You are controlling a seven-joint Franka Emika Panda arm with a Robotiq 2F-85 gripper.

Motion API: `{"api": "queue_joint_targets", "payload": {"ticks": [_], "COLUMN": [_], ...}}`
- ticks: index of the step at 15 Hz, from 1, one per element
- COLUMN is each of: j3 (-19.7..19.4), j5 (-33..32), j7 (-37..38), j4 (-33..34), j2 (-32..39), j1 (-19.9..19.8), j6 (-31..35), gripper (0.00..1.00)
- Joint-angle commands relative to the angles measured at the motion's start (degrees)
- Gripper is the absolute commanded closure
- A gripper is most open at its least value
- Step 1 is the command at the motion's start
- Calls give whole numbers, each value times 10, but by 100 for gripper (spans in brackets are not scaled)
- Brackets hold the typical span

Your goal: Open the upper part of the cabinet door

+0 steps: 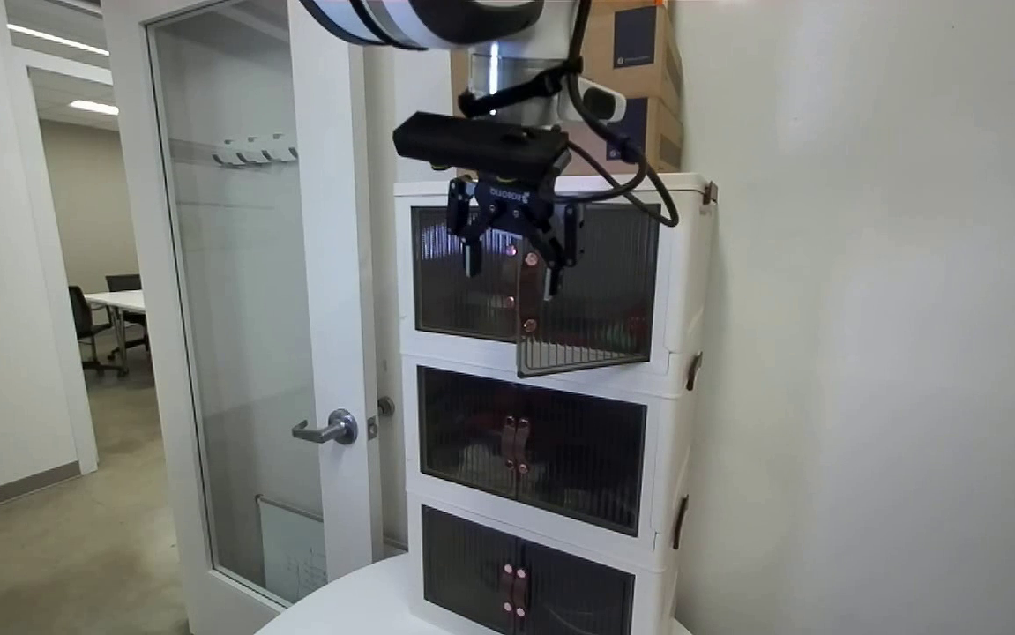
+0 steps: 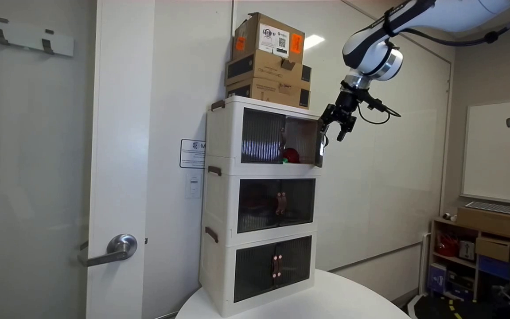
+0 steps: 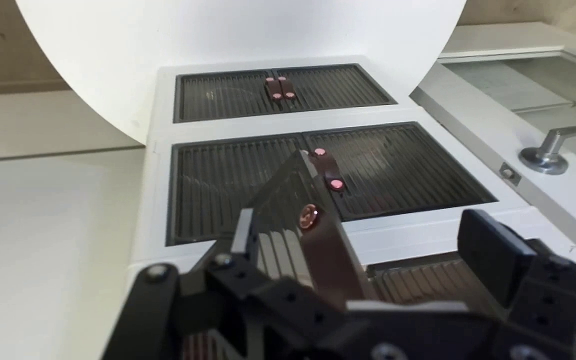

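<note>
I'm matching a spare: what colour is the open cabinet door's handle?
The handle is dark reddish brown, best seen in the wrist view.

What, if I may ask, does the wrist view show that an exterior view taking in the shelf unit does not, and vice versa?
The wrist view, but not the second exterior view, shows a pale board behind the glass of the room door and a copper rivet on the strap handle of the open upper door.
Only in an exterior view: the cardboard boxes, the shelf unit and the white arm.
Both show the cabinet, its closed lower doors, that open door, and the gripper, jaws apart.
</note>
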Motion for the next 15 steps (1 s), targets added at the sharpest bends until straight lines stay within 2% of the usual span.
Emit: {"api": "queue_joint_targets", "payload": {"ticks": [1,4,7,12,15], "j3": [-22,-33,-32,-4,16], "j5": [-53,-118,-200,-251,-265], "j7": [126,242,319,300,282], "j4": [-36,-33,-11,47,91], "j2": [-39,-63,-90,-110,-83], "j1": [22,40,58,87,107], "j6": [21,11,-48,-163,-206], "gripper": [0,0,0,0,0]}}
